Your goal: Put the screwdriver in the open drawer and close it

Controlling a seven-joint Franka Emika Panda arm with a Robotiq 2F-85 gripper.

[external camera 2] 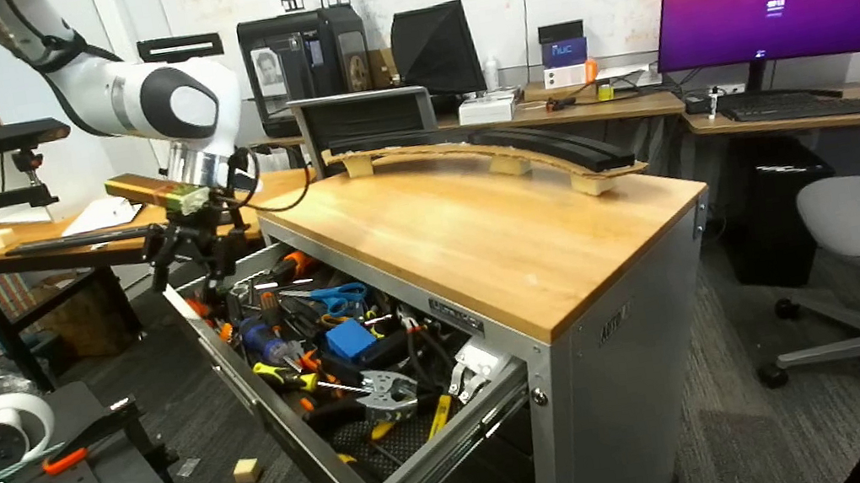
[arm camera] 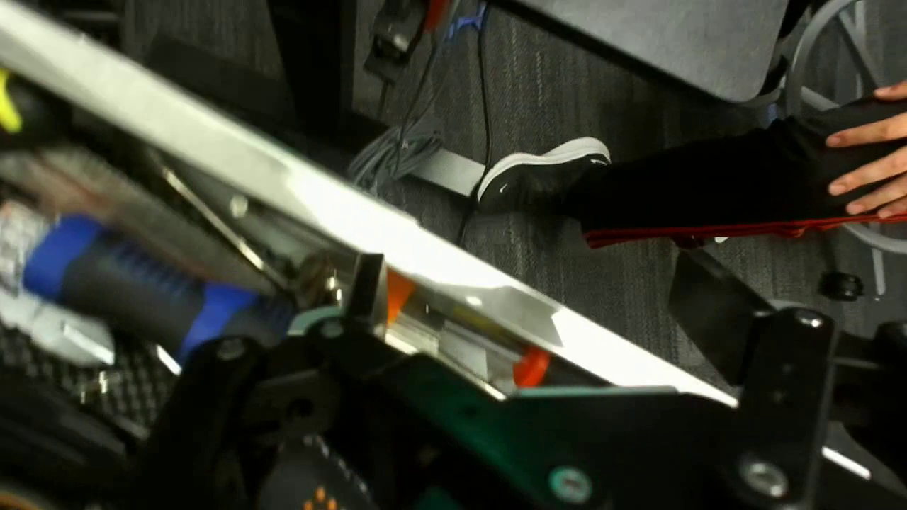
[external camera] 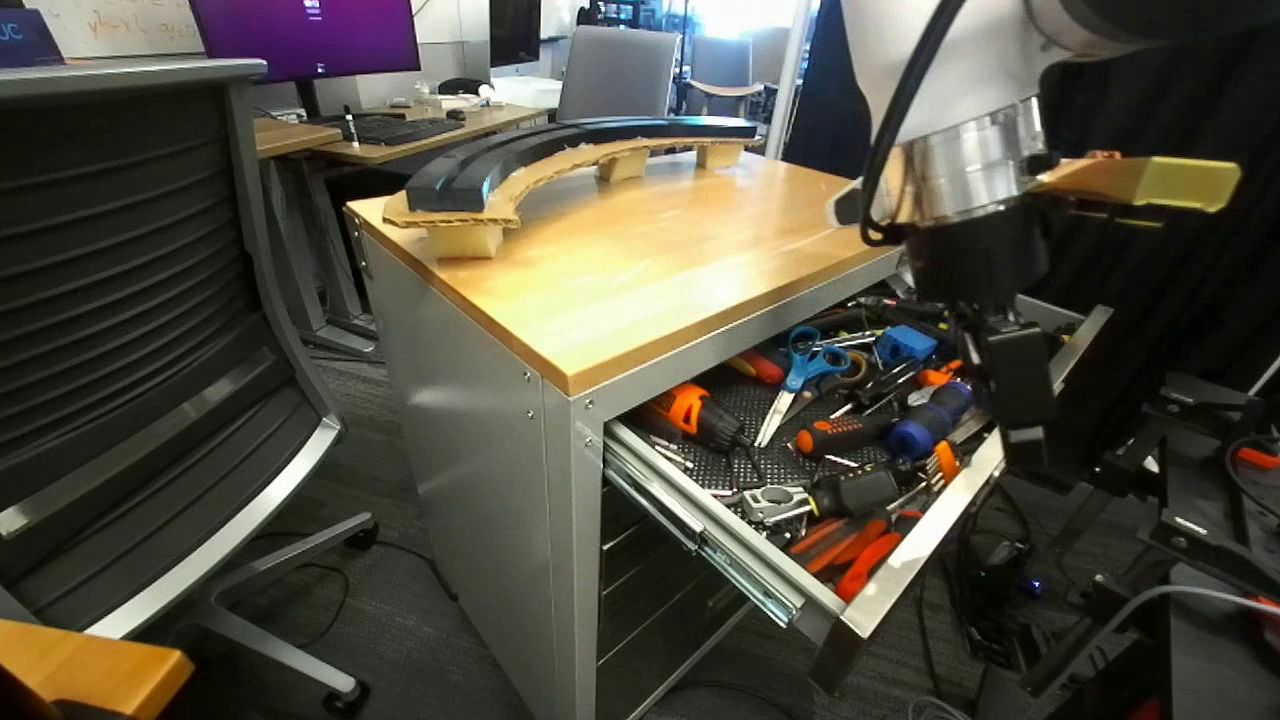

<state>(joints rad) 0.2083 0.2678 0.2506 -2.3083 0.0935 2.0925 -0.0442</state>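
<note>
The drawer [external camera: 930,535] is pulled out under the cabinet top and full of loose tools. Its front wall also shows in an exterior view [external camera 2: 318,463], and its front rim crosses the wrist view [arm camera: 354,219]. My gripper [arm camera: 538,294] is open, with one finger on the inner side of the rim and the other on the outer side. Nothing is seen held between the fingers. In both exterior views the gripper [external camera: 1025,435] [external camera 2: 187,279] is at the drawer's front wall. I cannot pick out the small dark screwdriver among the tools.
Blue scissors [external camera: 800,375], a blue-handled tool [arm camera: 142,283] and an orange-handled tool [external camera: 840,436] lie in the drawer. A curved black piece [external camera 2: 535,142] stands on the wooden cabinet top [external camera: 640,270]. A person's leg [arm camera: 694,184] is beyond the drawer front. An office chair [external camera: 130,330] stands beside the cabinet.
</note>
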